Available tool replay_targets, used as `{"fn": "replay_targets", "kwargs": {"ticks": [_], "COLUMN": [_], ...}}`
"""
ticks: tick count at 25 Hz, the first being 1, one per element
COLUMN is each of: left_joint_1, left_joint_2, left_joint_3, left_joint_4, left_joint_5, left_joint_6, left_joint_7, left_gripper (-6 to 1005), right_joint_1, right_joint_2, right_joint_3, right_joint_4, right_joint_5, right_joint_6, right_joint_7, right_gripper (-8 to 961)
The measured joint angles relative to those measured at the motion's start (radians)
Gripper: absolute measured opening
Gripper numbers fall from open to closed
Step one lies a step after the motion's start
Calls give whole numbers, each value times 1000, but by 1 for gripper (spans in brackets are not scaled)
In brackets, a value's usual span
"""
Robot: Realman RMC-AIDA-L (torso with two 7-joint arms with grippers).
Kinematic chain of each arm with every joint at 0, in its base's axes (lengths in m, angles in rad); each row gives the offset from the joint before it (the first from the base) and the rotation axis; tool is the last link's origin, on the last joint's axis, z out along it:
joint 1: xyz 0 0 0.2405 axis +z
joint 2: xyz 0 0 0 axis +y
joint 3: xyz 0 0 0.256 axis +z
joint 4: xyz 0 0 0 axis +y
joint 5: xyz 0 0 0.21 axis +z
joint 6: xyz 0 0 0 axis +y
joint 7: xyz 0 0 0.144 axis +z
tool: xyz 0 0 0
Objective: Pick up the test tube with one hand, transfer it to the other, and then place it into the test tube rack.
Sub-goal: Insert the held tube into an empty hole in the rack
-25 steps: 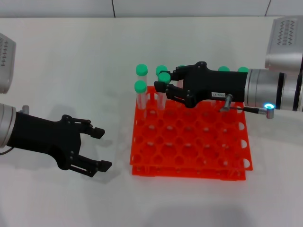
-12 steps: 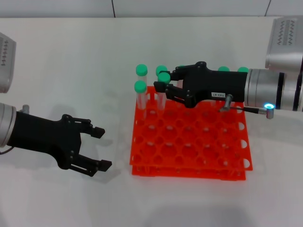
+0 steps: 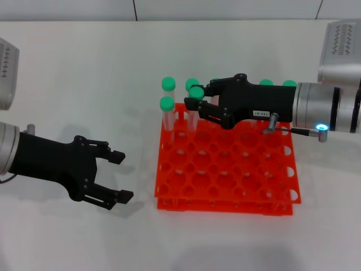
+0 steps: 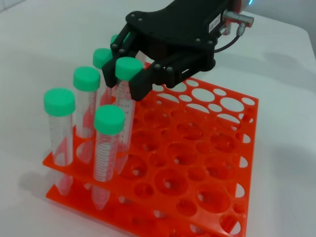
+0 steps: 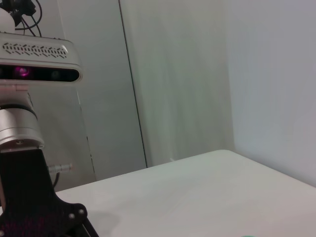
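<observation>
**A:** Nothing much has shifted since a second ago: the right gripper (image 3: 198, 106) hangs over the far left corner of the rack (image 3: 225, 169), same as before, and the left gripper (image 3: 118, 178) hovers above the table, well apart from the rack.

**B:** Where is the tube?

**A:** The tube (image 4: 126, 106) stands nearly upright, green cap up, its lower end down in a rack hole in the far rows. The right gripper's fingers (image 4: 143, 81) pinch it just under the cap.

**B:** So its long axis runs vertical, and the jaws come at it from the side?

**A:** Yes, from the robot's right, roughly level. Other tubes (image 3: 167, 110) stand just beside it.

**B:** And the left one?

**A:** Jaws spread, holding nothing. The right arm is far nearer; I judge letting go and backing off clear of the neighbours is what comes next.
</observation>
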Motion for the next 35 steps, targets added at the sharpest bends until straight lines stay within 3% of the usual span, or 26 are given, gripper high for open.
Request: {"fn": "replay_targets", "kwargs": {"ticks": [15, 25, 31, 35], "left_joint_1": [-1, 2, 9, 12], "left_joint_2": [0, 2, 5, 7], "left_joint_3": [0, -3, -7, -15], "left_joint_4": [0, 1, 2, 4], "left_joint_5": [0, -17, -40, -51], "left_joint_6": [-1, -1, 4, 8], "left_joint_7": [1, 15, 27, 28], "left_gripper": [874, 874, 874, 874], "right_joint_1": [-3, -14, -85, -147], "right_joint_2": [-1, -5, -24, -56], "right_joint_3": [1, 5, 6, 9], "right_joint_4": [-7, -31, -128, -228], "right_joint_5": [0, 0, 0, -8], "right_joint_6": [-6, -15, -32, -61], "right_joint_7": [0, 1, 20, 75], "right_gripper": [309, 519, 526, 526]}}
